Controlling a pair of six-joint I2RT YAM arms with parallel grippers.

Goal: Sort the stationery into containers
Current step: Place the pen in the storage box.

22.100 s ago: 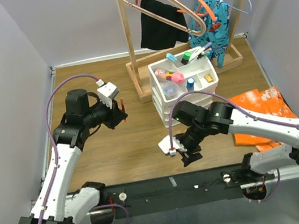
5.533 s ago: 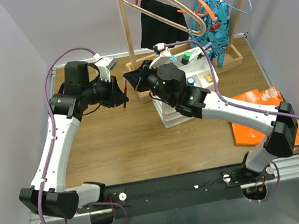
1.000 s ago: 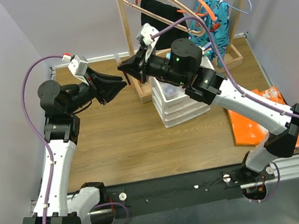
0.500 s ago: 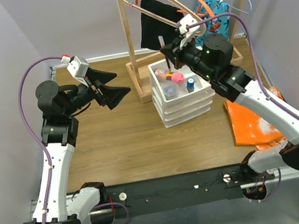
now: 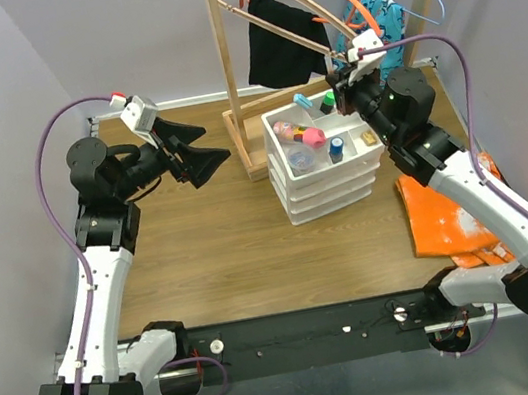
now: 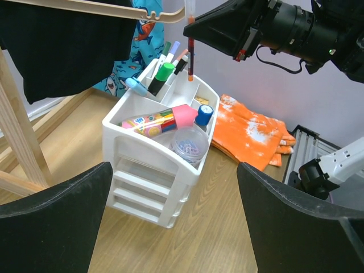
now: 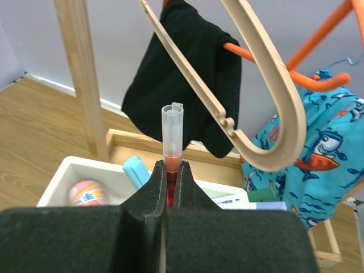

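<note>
My right gripper is shut on a red pen with a clear cap, held upright just above the back compartments of the white organiser. Its top tray holds a pink-capped bottle, a small blue-capped bottle, a green-capped marker and a light-blue bar. My left gripper hangs wide open in the air left of the organiser, nothing between its fingers.
A wooden hanger rack with hangers, a black cloth and a blue patterned garment stands right behind the organiser. An orange cloth lies on the table to its right.
My right gripper has carried the red pen away from the left gripper, rightward to above the organiser's back. The left jaws have spread wide open and that arm has risen.
</note>
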